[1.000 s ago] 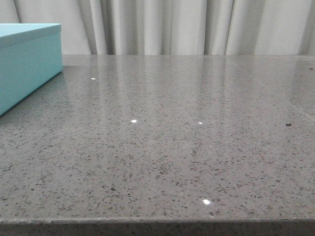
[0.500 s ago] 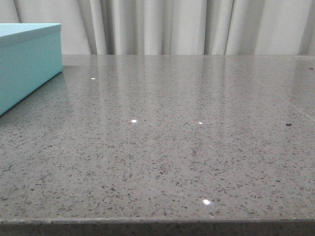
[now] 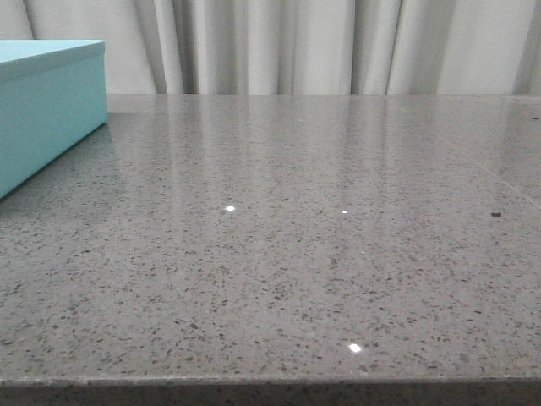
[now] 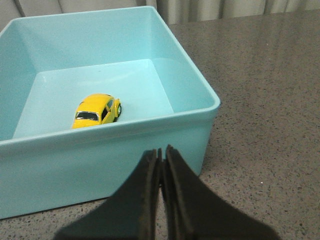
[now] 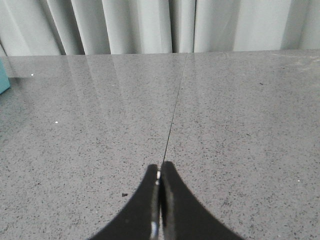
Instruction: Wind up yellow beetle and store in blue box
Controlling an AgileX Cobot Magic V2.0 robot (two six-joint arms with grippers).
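Observation:
The yellow beetle [image 4: 97, 111] sits upright on the floor of the open blue box [image 4: 190, 82], alone in it. The box also shows at the far left of the front view [image 3: 46, 110]. My left gripper [image 4: 162, 151] is shut and empty, outside the box in front of its near wall. My right gripper [image 5: 160, 169] is shut and empty over bare grey stone, far from the box. Neither gripper shows in the front view.
The grey speckled stone table [image 3: 321, 254] has a thin seam line [image 5: 174, 110] running away from the right gripper. Pale curtains [image 3: 321, 42] hang behind the table's far edge. A sliver of the box [image 5: 4, 75] shows in the right wrist view.

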